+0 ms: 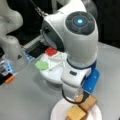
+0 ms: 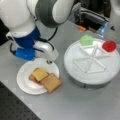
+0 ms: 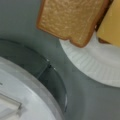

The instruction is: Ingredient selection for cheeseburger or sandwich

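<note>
Your tool (image 2: 47, 61) hangs at the plate's (image 2: 23, 83) 1 o'clock edge; I cannot tell its state. Toast (image 2: 51, 83) and cheese (image 2: 40, 74) lie stacked there. Lettuce (image 2: 86, 40) and red disc (image 2: 109, 46) wait on the tray (image 2: 75, 62).

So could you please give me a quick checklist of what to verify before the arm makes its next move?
1. Brown toast slice on the white paper plate: ok, though it overhangs the rim.
2. Yellow-orange cheese square on the stack: ok, resting on another brown piece.
3. Green lettuce piece at the rim of the round white divided tray: ok.
4. Red disc at the tray's rim: ok.
5. Gripper clear of the food: ok in a front view, beside the plate's far rim.
6. Fingers open or shut: cannot tell.
</note>
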Motion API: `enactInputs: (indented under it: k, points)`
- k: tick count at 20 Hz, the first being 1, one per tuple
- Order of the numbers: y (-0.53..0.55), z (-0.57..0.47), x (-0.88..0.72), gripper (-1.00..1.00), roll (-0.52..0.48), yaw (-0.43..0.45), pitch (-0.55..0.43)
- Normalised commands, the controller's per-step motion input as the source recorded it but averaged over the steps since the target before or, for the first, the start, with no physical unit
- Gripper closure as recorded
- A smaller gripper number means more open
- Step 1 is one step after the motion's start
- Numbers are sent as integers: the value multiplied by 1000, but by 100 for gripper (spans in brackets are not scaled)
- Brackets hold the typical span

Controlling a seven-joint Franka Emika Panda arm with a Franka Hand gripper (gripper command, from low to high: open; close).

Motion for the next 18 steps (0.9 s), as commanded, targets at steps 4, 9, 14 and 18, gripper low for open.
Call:
enactInputs:
  k: [4, 9, 14, 18]
  points:
    - [459, 65, -705, -100, -332, -174, -127]
    - [439, -67, -581, -100, -360, -119, -161]
    - [249, -168, -420, -100, -316, -79, -242]
    - [73, -203, -375, -100, -249, -26, -274]
